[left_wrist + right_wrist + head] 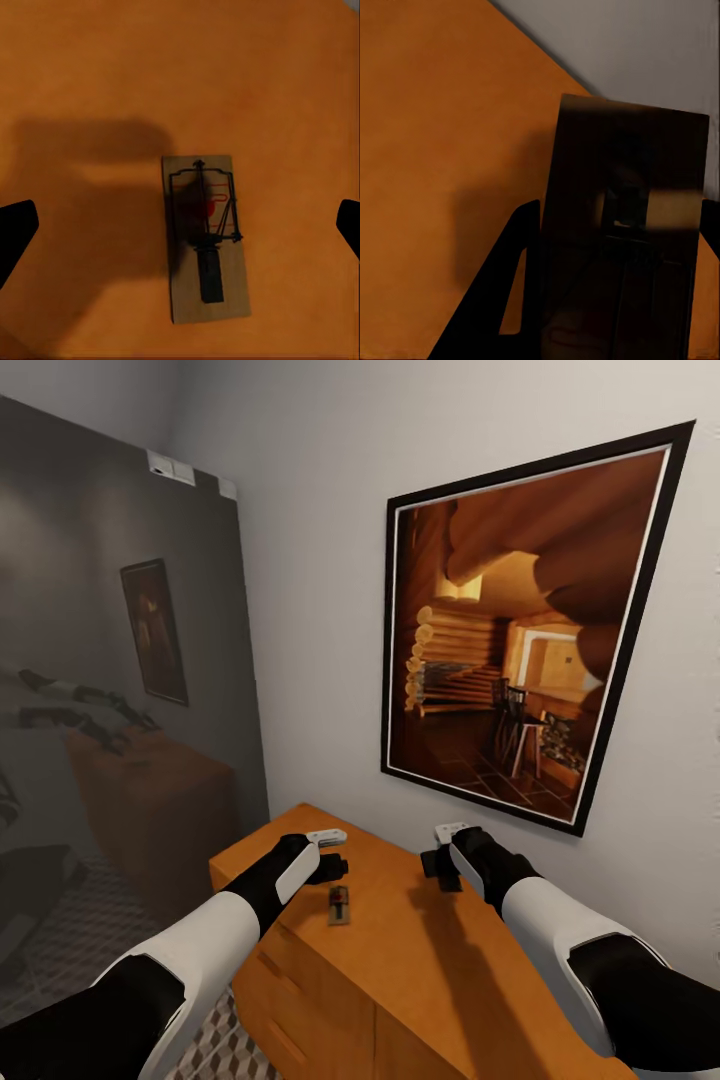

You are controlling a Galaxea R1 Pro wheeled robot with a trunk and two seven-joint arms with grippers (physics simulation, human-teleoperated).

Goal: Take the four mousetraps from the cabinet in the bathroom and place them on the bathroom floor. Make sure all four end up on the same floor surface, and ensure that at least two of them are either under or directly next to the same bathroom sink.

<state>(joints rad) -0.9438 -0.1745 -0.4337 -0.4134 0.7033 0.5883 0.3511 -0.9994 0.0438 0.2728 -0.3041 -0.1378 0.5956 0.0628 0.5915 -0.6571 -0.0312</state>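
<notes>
One mousetrap (340,906) lies flat on the orange-brown cabinet (420,980) top, a small wooden board with wire and a red mark. My left gripper (333,867) hovers just above it and is open; in the left wrist view the mousetrap (204,236) lies between the wide-apart fingertips (16,231) of the left gripper (180,229). My right gripper (440,863) is above the cabinet top near the wall, shut on a second mousetrap (622,225), which looks dark and close between its fingers (514,292). The other mousetraps are out of view.
A large framed picture (520,630) of a log-cabin room hangs on the white wall behind the cabinet. A dark reflective panel (110,710) at the left mirrors my arms. Cube-patterned floor tiles (225,1050) show beside the cabinet's drawer fronts (300,1000).
</notes>
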